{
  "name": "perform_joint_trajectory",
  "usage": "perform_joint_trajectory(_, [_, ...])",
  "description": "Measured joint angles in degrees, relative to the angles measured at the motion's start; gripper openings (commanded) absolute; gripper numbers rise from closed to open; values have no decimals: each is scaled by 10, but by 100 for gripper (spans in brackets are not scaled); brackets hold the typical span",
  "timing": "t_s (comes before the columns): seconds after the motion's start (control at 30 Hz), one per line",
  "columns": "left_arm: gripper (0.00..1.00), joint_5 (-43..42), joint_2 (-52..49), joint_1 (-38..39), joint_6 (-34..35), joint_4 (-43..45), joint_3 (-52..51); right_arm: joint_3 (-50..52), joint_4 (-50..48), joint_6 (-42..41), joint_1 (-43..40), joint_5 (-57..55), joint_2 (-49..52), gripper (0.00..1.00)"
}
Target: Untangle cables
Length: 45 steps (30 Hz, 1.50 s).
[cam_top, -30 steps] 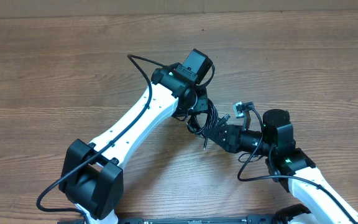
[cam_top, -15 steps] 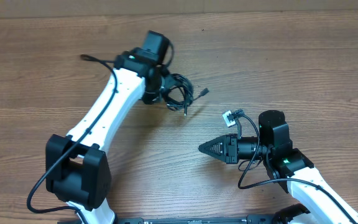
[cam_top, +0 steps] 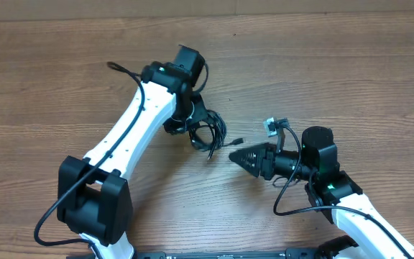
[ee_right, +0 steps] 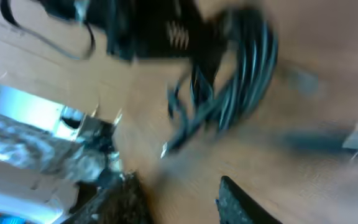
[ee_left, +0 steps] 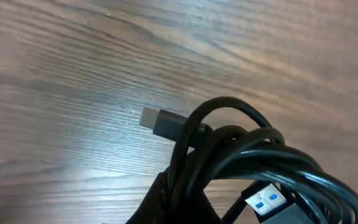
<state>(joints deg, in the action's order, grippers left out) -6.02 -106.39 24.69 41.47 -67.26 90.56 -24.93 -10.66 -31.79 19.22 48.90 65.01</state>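
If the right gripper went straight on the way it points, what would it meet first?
Probably the lower loops of the cables, just left of the right gripper. The overhead view doesn't settle height, so it might pass above them.

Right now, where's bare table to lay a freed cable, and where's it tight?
Free: the brown wooden table along the far edge, everything left of the white left arm, and the near wedge between both arms. Tight: the gap between the tangled bundle of thin black cables, held by the left pincer, and the black right pincer.
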Motion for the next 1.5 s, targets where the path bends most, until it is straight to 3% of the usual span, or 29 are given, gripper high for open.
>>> perform_joint_trajectory(0.1, [5,23,0,18,-41,-15,0,-1,-46,9,0,-33,0,50])
perform_joint_trajectory(0.47, [4,43,0,85,-104,6,0,-1,-36,31,0,-93,28,50])
perform_joint_trajectory(0.53, [4,40,0,93,-106,6,0,-1,-33,31,0,-95,56,44])
perform_joint_trajectory(0.8, [5,-3,0,92,-108,17,0,-1,-42,26,0,-73,105,4])
perform_joint_trajectory(1.2, [4,-34,0,87,-118,56,0,0,-154,24,-9,56,111,4])
perform_joint_trajectory(1.27, [10,-32,0,90,-111,64,0,0,-155,24,-12,69,112,4])
perform_joint_trajectory(1.3, [21,-30,0,93,-98,69,0,0,-155,24,-14,73,112,4])
perform_joint_trajectory(1.4, [32,-27,0,97,-49,81,0,0,-157,24,-15,81,112,4])
perform_joint_trajectory(1.43, [43,-26,0,97,-36,82,0,0,-156,25,-15,82,113,4])
perform_joint_trajectory(1.5, [56,-22,0,97,-8,82,0,0,-149,25,-15,81,113,4])
